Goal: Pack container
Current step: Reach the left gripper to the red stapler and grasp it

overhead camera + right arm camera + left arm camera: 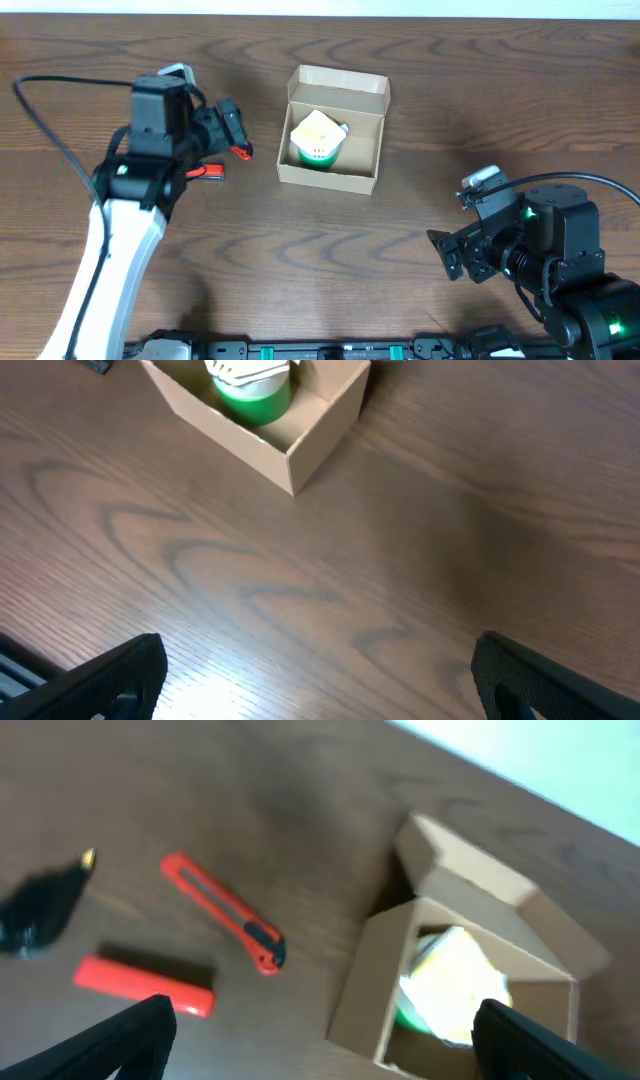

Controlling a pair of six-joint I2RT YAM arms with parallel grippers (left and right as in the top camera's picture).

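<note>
The container (355,180) is a tan cardboard box with its flap lid open at the back, in the middle of the table. Inside it sits a green and white roll (318,140). The box also shows in the left wrist view (375,970) and the right wrist view (310,435). My left gripper (232,130) is open and empty, just left of the box and above the table. My right gripper (455,255) is open and empty at the front right, well away from the box.
A red utility knife (225,925), a red flat bar (145,985) and a black object (45,905) lie on the wooden table left of the box. In the overhead view only a bit of red (208,171) shows under the left arm.
</note>
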